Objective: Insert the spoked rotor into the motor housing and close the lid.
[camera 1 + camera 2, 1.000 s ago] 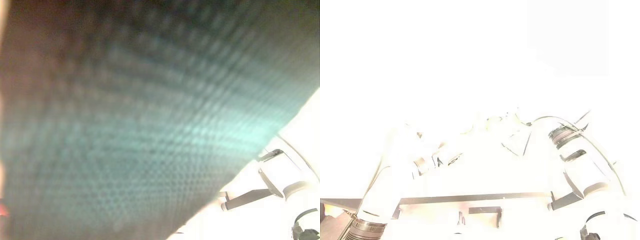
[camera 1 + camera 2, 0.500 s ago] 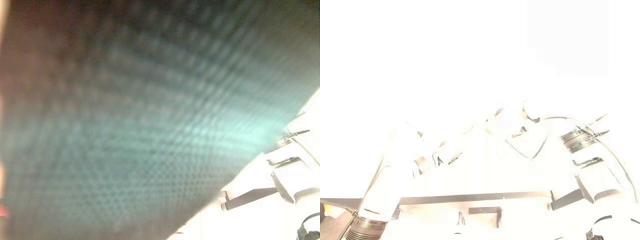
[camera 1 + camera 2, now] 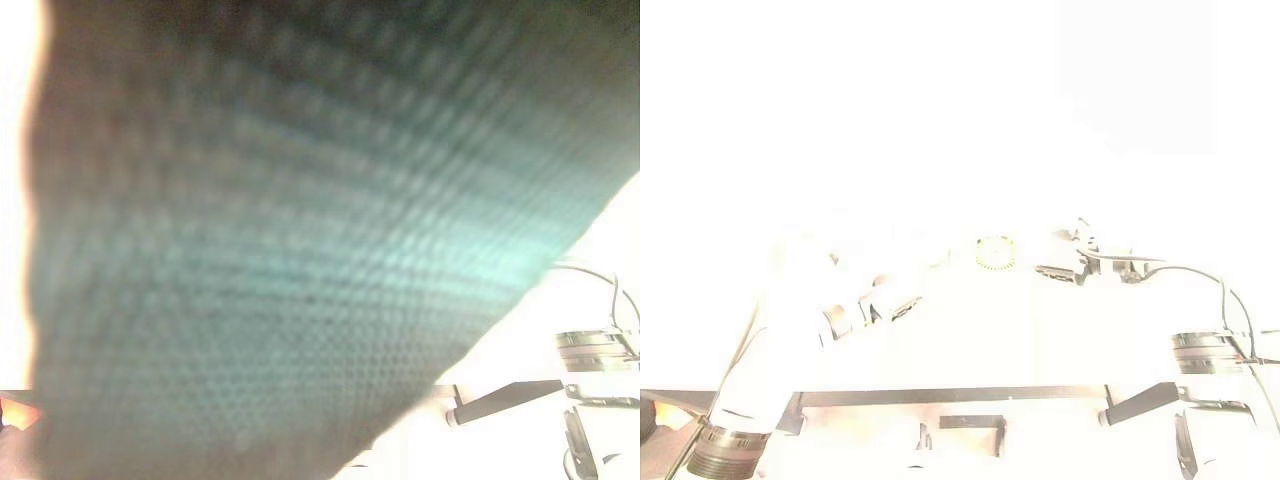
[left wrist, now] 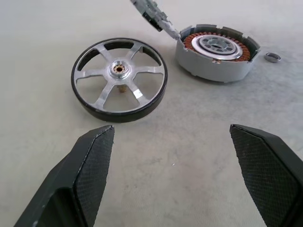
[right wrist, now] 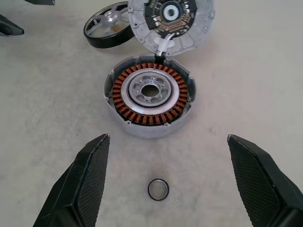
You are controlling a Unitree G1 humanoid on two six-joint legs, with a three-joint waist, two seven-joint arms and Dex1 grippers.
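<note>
Right pincer swung aside; rotor overexposed.

No legible text, label, brand, number or sign found on any surface. The spoked rotor, the motor housing and its raised lid carry no readable markings; the lid's inner circuit parts are too small to read.
</note>
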